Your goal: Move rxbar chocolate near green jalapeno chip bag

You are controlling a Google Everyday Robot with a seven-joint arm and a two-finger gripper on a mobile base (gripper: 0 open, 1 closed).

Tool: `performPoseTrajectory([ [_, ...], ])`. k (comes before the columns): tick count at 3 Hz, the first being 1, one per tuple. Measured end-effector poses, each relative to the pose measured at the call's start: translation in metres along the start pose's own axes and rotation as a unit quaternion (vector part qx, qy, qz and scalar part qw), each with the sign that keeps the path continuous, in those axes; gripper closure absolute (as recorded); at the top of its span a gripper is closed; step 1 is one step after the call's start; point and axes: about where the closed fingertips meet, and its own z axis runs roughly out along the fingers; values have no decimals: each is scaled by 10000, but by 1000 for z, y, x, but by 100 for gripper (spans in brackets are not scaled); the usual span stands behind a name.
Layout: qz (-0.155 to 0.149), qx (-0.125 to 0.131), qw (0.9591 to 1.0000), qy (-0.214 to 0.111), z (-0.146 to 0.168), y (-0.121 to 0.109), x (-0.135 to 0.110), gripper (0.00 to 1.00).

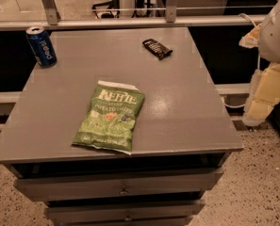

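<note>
1. Nearest, below the tabletop's (191, 112) front edge, are grey drawers (120, 185). The lowest one is cut off by the bottom edge, and the gaps between them are dark.
2. The green jalapeno chip bag (110, 117) lies flat near the front of the tabletop, left of centre, with its lower sealed end close to the front edge. Its smaller print is hard to read.
3. The gripper (264, 95) hangs off the right side of the tabletop, over the speckled floor (257, 182). It appears as pale blocky shapes, touching nothing on the tabletop. It is open.
4. Above it, the arm (277, 32) shows only a white rounded segment, cut off by the right edge.
5. The rxbar chocolate (157, 48) lies flat near the back edge of the tabletop, right of centre, turned at an angle, well apart from the chip bag.
6. A blue soda can (41, 46) stands upright at the far left corner.
7. Beyond is a metal rail (130, 22).
</note>
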Motion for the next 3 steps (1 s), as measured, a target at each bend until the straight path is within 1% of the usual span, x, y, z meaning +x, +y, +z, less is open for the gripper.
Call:
performPoseTrajectory([
  [1, 0, 1, 10000, 0, 0, 0, 0, 0],
  [2, 88, 44, 9994, -328, 21, -21, -12, 0],
  [3, 253, 84, 9973, -680, 55, -61, -32, 0],
])
